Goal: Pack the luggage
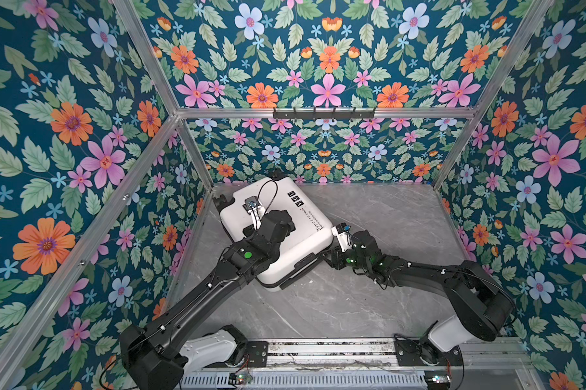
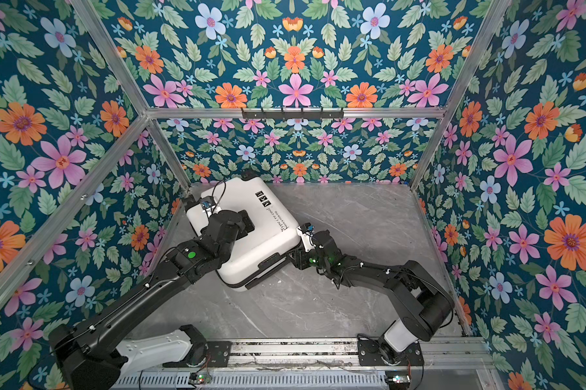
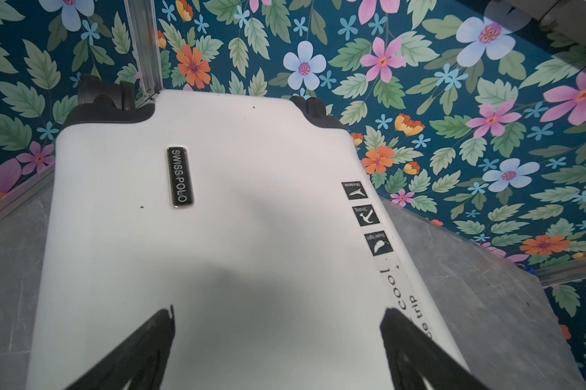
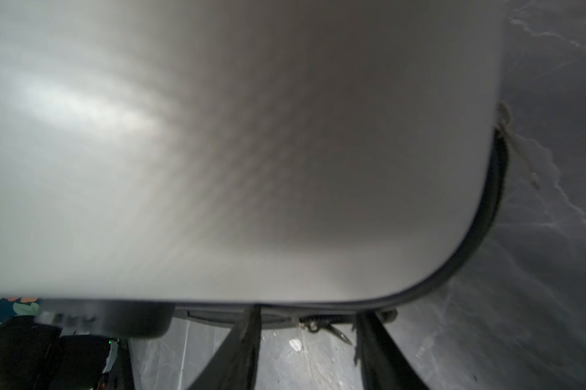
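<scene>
The luggage (image 1: 284, 189) (image 2: 244, 196) is a white hard-shell suitcase lying flat and closed at the back left of the table, its black wheels toward the corner. My left gripper (image 1: 269, 228) (image 2: 232, 224) (image 3: 278, 312) is just over the top shell (image 3: 217, 219), jaws wide open with only bare white shell between them. My right gripper (image 1: 328, 258) (image 2: 295, 258) (image 4: 308, 320) is low at the suitcase's near right side (image 4: 217, 152). Its fingers stand apart on either side of the metal zipper pull (image 4: 322, 329), which hangs in the gap untouched.
The grey marble table (image 1: 386, 236) stretches right and in front of the suitcase. Floral walls with aluminium posts close in on three sides. A black hook rack (image 1: 323, 113) hangs on the back rail. A small white scrap (image 4: 295, 343) lies under the right gripper.
</scene>
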Robot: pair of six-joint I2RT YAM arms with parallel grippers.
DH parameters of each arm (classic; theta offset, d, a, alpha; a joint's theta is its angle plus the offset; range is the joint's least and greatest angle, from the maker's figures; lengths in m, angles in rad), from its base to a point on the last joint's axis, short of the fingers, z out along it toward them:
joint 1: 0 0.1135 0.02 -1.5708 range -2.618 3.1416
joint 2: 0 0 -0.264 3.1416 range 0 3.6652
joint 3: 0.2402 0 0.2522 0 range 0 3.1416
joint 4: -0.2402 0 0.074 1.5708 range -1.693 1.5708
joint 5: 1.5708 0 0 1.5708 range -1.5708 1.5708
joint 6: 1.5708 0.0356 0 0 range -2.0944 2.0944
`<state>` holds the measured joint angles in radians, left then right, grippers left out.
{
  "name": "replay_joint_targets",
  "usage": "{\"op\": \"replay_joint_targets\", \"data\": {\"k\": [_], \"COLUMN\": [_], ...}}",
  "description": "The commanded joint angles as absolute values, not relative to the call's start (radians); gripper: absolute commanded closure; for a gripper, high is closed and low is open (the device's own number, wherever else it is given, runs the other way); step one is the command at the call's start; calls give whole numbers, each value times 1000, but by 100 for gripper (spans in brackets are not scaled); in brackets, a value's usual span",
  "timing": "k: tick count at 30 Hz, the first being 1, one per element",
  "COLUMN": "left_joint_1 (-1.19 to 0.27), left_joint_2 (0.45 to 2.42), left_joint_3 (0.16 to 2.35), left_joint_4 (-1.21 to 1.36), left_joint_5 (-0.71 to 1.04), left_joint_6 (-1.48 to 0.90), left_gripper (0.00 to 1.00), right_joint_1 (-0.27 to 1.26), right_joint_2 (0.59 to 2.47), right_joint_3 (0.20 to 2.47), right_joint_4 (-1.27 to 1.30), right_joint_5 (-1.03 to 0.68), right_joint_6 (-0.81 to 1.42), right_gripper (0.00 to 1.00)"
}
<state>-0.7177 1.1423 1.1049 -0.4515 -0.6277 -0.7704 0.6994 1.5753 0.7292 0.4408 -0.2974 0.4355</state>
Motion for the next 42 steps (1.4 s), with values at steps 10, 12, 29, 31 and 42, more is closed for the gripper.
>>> {"op": "replay_joint_targets", "data": {"k": [10,12,29,31,42], "left_joint_1": [-681,-680,-678,-678,-702], "left_joint_2": [1175,1178,1433,1549,2149], "left_joint_3": [1142,1143,1452,1598,2248], "left_joint_4": [-398,-397,-491,-544,-823], "left_joint_5": [-565,-564,-449,-419,-166], "left_joint_6": [-713,-712,-489,-428,-258], "left_gripper": [2,2,2,1,6], "right_joint_1": [701,701,701,701,703], "right_joint_2": [1625,1635,1530,1523,1503], "right_joint_3": [723,728,500,492,507], "right_joint_4": [486,498,808,810,782], "right_joint_5": [-280,-282,-149,-136,-137], "right_joint_6": [449,455,649,654,611], "right_gripper": [57,59,52,52,32]}}
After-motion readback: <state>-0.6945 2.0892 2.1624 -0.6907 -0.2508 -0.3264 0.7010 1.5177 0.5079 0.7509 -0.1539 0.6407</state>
